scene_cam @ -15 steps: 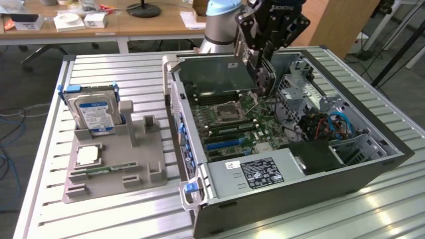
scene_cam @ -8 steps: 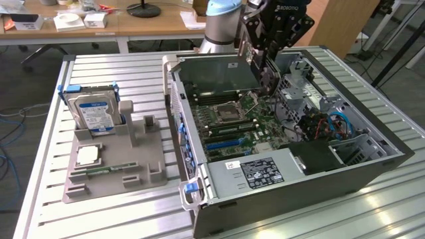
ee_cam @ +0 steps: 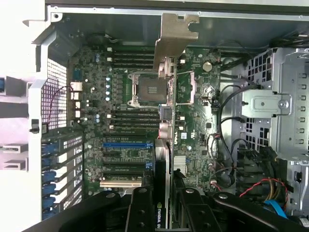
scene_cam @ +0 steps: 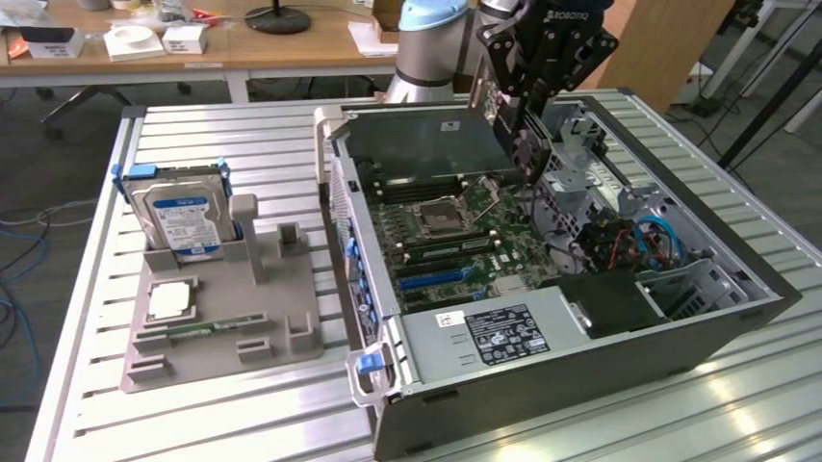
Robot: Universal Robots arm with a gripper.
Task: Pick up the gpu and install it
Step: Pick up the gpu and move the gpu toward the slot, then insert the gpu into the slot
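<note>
On the worktop (scene_cam: 192, 423) stands an open computer case (scene_cam: 578, 375), and over its motherboard (scene_cam: 449, 231) hangs the graphics card (scene_cam: 411, 149), clamped in the tool (ee_cam: 162, 195); it seems light, stiff, fragile, best held by its upper edge.

This is a robotics lab or workshop: a robot arm (scene_cam: 430, 38) stands behind a slatted metal counter (scene_cam: 192, 423), its tool (scene_cam: 521, 120) gripping a gpu (scene_cam: 411, 144) over an open PC case (scene_cam: 578, 395) with its motherboard (scene_cam: 449, 241) bare. A grey jig (scene_cam: 218, 356) beside the case holds a hard drive (scene_cam: 180, 217) and other parts. Behind are wooden desks (scene_cam: 295, 53) with small boxes (scene_cam: 135, 40), and loose blue cables (scene_cam: 15, 260) lie on the floor (scene_cam: 33, 327).
</note>
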